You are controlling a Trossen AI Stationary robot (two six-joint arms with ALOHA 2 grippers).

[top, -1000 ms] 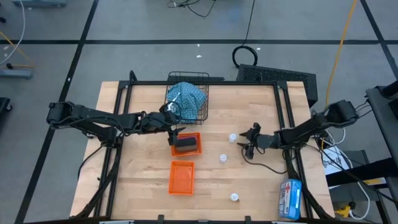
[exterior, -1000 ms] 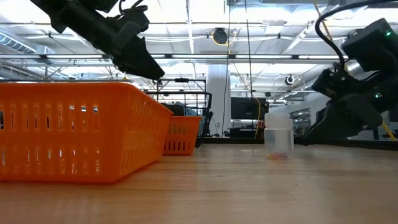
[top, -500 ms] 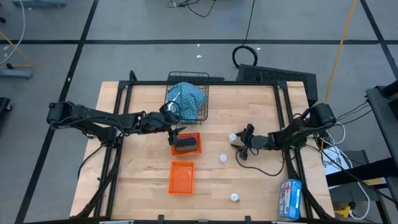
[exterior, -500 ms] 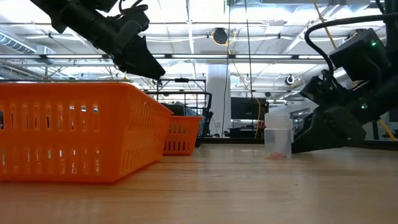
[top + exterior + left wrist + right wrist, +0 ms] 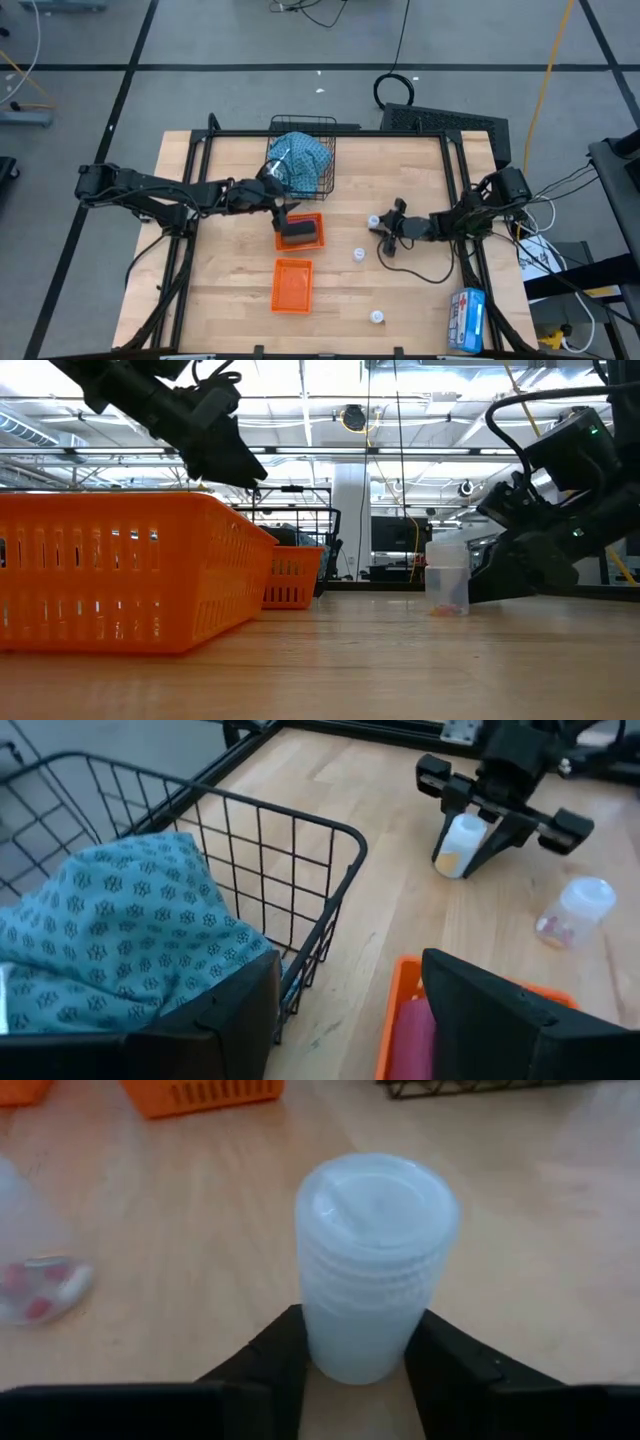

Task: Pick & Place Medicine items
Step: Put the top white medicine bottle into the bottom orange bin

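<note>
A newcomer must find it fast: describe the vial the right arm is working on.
Start at the wooden table and go to its right half, where three small white vials stand. Follow the right arm inward to its right gripper. The vial there stands upright between the jaws; the other two stand alone.

The wooden counter (image 5: 400, 290) stands on a grey floor (image 5: 200, 100) with dark lines. Past the counter is a big room with bright ceiling lights (image 5: 310, 405) and a white pillar (image 5: 350, 520).
</note>
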